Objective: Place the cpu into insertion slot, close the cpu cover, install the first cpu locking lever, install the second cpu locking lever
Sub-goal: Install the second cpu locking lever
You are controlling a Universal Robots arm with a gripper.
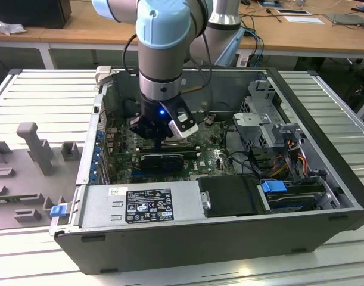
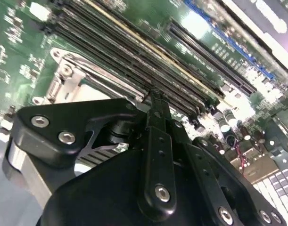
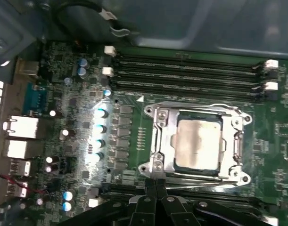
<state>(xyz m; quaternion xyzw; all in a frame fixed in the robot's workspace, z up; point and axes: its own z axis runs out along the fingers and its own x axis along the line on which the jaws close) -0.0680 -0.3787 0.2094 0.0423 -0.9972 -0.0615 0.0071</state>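
Your arm is down inside the open computer case (image 1: 324,238), wrist lit blue, with the gripper (image 1: 161,140) low over the green motherboard (image 1: 211,161) toward the exterior view's left half of the case. In the first wrist view the cpu (image 3: 198,143) sits flat in the insertion slot (image 3: 179,162), its pale silvery face showing through the window of the cpu cover (image 3: 163,141). That cover is lying down over the socket, its metal frame running all the way round the chip. The gripper (image 3: 156,188) has its fingers (image 3: 147,200) pressed together, tips meeting right at the near edge of the socket frame, just beside a thin metal bar that runs along that edge. Whether the tips actually pinch that bar, you can't tell from here.

In the second wrist view the black fingers (image 2: 158,141) again read as closed, one narrow stack with no gap, pointing down at the board beside the long memory slots (image 2: 134,52). The metal socket frame (image 2: 63,82) shows just past the gripper body there.

Beyond the socket, four memory slots (image 3: 186,75) lie parallel, white clips at their ends. In the exterior view a black card (image 1: 164,159) sits just below the gripper, and the power supply (image 1: 140,205) with its label runs along the near wall.
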